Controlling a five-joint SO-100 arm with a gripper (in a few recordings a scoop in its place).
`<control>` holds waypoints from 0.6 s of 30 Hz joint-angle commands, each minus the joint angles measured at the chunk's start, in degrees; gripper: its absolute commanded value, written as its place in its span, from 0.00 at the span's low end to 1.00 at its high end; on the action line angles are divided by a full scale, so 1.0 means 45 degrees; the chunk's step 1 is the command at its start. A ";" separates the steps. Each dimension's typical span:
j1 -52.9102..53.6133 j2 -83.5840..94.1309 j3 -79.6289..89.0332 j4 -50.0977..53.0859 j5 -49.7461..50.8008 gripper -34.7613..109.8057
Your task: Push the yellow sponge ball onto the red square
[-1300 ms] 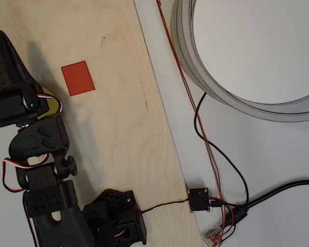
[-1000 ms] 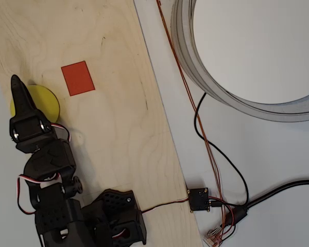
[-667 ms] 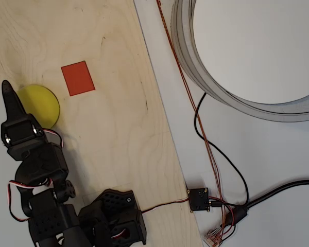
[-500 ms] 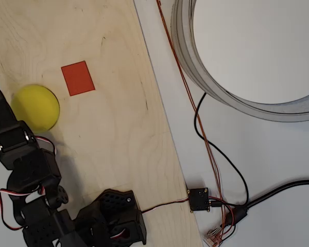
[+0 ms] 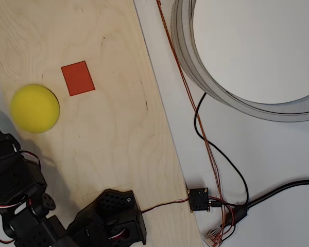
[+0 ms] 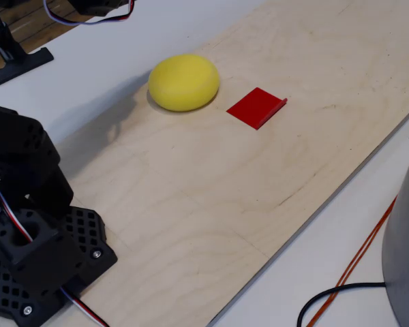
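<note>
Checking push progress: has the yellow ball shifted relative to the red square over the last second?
No. In the overhead view the yellow sponge ball sits at the same spot left of and below the red square, not touching it.

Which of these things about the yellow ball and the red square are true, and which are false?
1. The yellow sponge ball sits on top of the red square. False: it lies beside the square, with bare wood between them.
2. The ball and the square both lie on the wooden board. True.
3. The red square is wider than the ball. False: the ball is clearly the wider one.
4. One edge of the red square curls up a little in the fixed view. True.
5. The robot's fingers are squeezing the ball. False: nothing touches the ball.
6. Orange and black wires run across the white table beside the board. True.
</note>
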 commanded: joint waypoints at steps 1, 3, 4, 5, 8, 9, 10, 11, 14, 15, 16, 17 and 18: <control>-0.0254 0.0117 0.0078 0.0176 0.0703 0.37; -0.0273 0.0117 0.0254 0.0215 0.0703 0.37; -0.0254 0.0156 0.0449 0.0234 0.0684 0.37; -0.0195 0.0234 0.0664 0.0273 0.0625 0.37; 0.0117 0.0234 0.0840 0.0801 0.0234 0.37; 0.0234 0.0156 0.0840 0.0977 0.0195 0.37; 0.0332 0.0000 0.0840 0.1035 0.0117 0.37; 0.0449 -0.0195 0.0840 0.1035 0.0059 0.37; 0.0723 -0.1035 0.0645 0.0996 0.0039 0.37; 0.0781 -0.1367 0.0488 0.0996 0.0000 0.37; 0.0801 -0.1641 0.0352 0.0996 0.0020 0.37; 0.0801 -0.1934 0.0195 0.0996 0.0117 0.37; 0.0781 -0.2207 0.0059 0.0996 0.0215 0.37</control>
